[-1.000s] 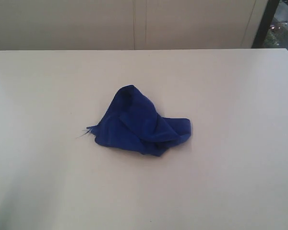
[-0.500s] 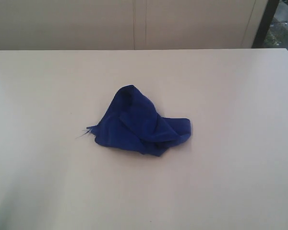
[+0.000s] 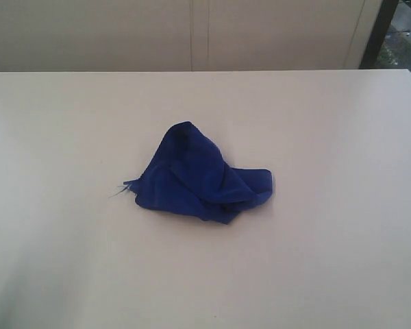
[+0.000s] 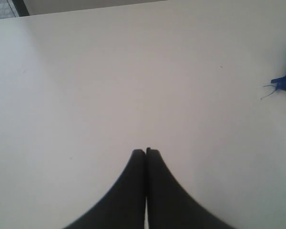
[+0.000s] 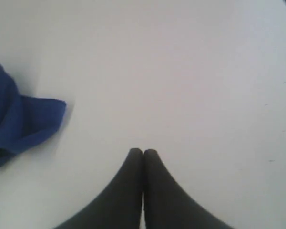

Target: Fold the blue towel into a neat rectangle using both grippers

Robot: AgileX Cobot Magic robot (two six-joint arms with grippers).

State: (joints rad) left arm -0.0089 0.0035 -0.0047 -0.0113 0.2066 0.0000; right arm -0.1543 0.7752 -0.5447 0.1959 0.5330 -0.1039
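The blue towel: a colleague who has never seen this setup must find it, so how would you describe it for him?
A wide white table fills the exterior view. Near its middle lies the blue towel, crumpled into a peaked heap. Its deep blue against the white, and the loose threads at its left corner, set it apart.

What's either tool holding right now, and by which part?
Nothing. Both the left tool and right tool are shut empty over the table; the blue towel lies crumpled, untouched.
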